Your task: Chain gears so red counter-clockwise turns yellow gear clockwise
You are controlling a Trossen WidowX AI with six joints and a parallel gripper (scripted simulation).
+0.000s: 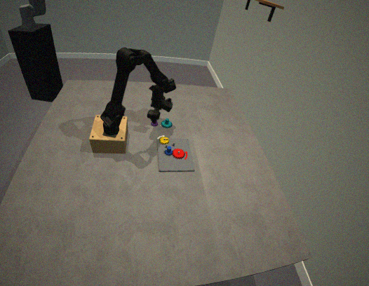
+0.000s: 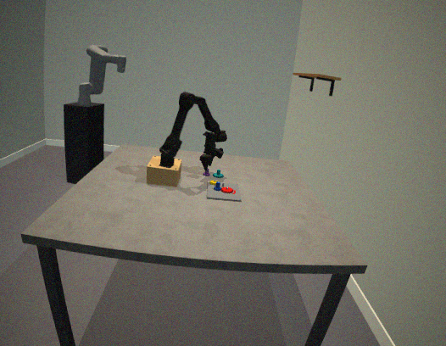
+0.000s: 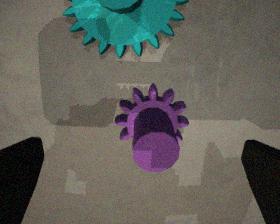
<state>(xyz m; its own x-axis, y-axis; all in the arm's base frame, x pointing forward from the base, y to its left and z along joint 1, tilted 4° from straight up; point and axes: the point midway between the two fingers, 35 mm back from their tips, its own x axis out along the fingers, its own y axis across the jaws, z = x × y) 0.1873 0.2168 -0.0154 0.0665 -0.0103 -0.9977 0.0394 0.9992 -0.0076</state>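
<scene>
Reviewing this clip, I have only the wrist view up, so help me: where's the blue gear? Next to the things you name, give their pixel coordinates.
Observer: In the top view, the blue gear (image 1: 168, 151) (image 2: 218, 186) is on the grey board (image 1: 176, 164) (image 2: 223, 197), beside the red gear (image 1: 177, 153) (image 2: 227, 190).
Operator: And the purple gear I see, is it on the board?
Observer: No, the purple gear (image 1: 154, 123) (image 2: 207, 173) (image 3: 156, 150) stands on the table, off the board, under the open gripper (image 1: 153, 121) (image 2: 206, 170) (image 3: 145, 151).

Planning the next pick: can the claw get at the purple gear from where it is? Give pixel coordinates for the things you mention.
Probably yes: the claw (image 1: 153, 120) (image 2: 206, 169) (image 3: 145, 151) is open above the purple gear (image 1: 154, 124) (image 2: 207, 173) (image 3: 156, 151), its knob between the fingers in the wrist view. The teal gear (image 1: 166, 123) (image 2: 218, 175) (image 3: 122, 30) stands beside, seemingly outside their path.
</scene>
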